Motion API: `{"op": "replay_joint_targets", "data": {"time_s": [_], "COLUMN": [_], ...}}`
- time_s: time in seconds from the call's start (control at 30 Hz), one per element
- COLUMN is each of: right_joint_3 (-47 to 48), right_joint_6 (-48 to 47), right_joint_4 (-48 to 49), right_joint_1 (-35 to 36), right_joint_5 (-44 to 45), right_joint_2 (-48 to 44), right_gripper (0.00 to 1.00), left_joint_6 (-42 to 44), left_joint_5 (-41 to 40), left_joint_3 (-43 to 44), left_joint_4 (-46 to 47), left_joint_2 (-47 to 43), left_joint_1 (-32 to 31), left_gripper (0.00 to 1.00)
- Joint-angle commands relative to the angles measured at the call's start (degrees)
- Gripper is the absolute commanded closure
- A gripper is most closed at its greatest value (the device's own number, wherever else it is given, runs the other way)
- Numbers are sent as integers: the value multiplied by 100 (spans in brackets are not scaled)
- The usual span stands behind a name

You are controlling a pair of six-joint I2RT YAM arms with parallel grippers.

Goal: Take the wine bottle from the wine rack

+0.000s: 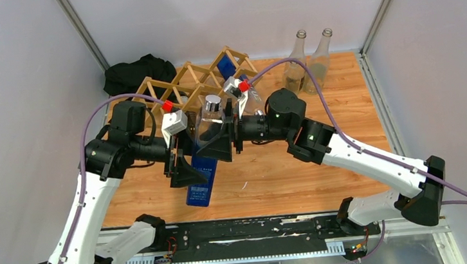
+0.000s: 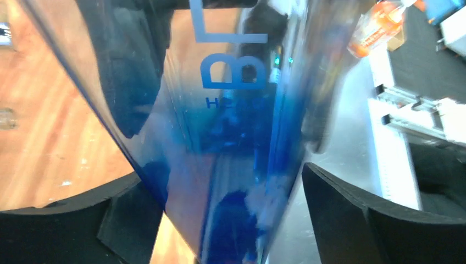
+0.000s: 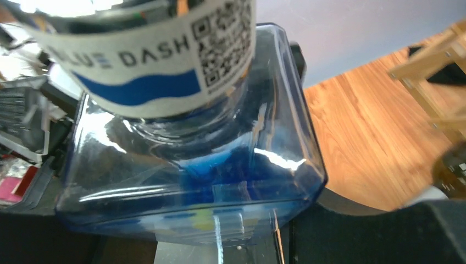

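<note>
Currently, we rate a dropped or tipped wine bottle (image 1: pixel 199 177) as the main hazard, because neither grasp reads as secure. The bottle, square blue glass with a silver cap (image 1: pixel 213 101), is clear of the wine rack (image 1: pixel 193 77), just in front of it over the table (image 1: pixel 286 172), bracketed by both arms; we cannot tell whether its base touches the wood. The left gripper (image 1: pixel 185 164) straddles the lower blue body with its jaws almost fully spread. In the left wrist view one finger (image 2: pixel 351 220) shows a sliver of gap to the glass while the other looks to lie against it, so we cannot tell whether it is clamping or merely bracketing. The right gripper (image 1: pixel 225 134) straddles the clear shoulder below the neck label (image 3: pixel 148 60). One finger (image 3: pixel 384 231) sits at the shoulder corner, but we cannot confirm firm contact there either. If the left side lets go before the right is seated, the smooth glass may slide through. A hold that high would also let the heavier base swing. A swing rearward could strike the rack, which carries a second blue bottle (image 1: pixel 227 63).
</note>
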Motion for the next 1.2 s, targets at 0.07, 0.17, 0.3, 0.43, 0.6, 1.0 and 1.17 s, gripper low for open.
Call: {"op": "replay_joint_targets", "data": {"time_s": [0.07,0.17,0.3,0.43,0.6,1.0,1.17], "right_joint_3": [234,142,-251,-537,-631,-955,-809], "right_joint_6": [-552,-826,-959,-1219,-1652,-1817,-1862], "right_joint_4": [-1153,-1838,-2443,-2926,-3356,-1681,-734], "right_joint_1": [-96,-264,-730,-1272,-1988,-4378,-4697], "right_joint_5": [1174,1780,2336,2903,4440,5025,5062], "right_joint_2": [-502,-830,-1513,-2117,-2349,-1132,-417], "right_gripper": [100,100,100,100,100,100,100], "left_joint_6": [17,-119,-215,-254,-296,-316,-313], "left_joint_5": [-1138,-1995,-2666,-3001,-3490,-4049,-3998], "left_joint_3": [198,342,591,782,967,957,1020], "left_joint_4": [417,413,372,370,369,369,369], "left_joint_2": [-85,40,203,302,501,746,734], "left_joint_1": [-27,-27,-27,-27,-27,-27,-27], "left_gripper": [0,0,0,0,0,0,0]}}
